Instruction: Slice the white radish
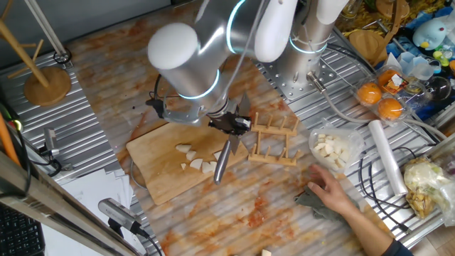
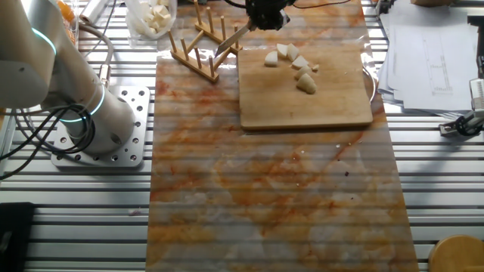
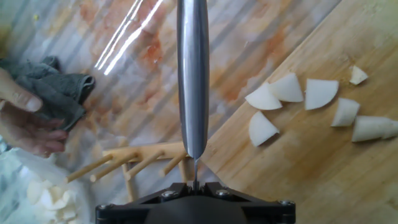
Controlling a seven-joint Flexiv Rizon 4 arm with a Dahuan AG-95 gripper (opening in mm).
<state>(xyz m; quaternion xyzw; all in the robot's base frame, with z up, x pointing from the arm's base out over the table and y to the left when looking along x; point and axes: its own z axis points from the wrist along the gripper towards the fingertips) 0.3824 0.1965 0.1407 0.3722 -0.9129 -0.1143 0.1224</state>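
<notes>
The white radish (image 3: 292,102) lay in several small cream wedges near one corner of the cutting board (image 2: 333,102), some touching, with one tapered end piece lying a little apart. The pieces looked light, firm and crisp, with wet cut faces, so they would probably slide or roll under a blade unless it came straight down. Any hold on them would be best taken across the flat sides, though here the work seemed to fall to the blade alone.

The knife (image 3: 193,74) hung over the board's edge beside the pieces, not touching them, handle pointing away from the gripper (image 1: 229,126). The gripper was clamped on the knife blade, as far as the hand view showed.

Just beside the board stood a wooden rack (image 1: 274,142). Farther off on the surface (image 2: 265,196), a tub of pale cubes (image 1: 333,148) sat near a person's hand (image 1: 333,193) resting on a grey cloth (image 3: 53,93). Two oranges (image 1: 380,99) lay close together
</notes>
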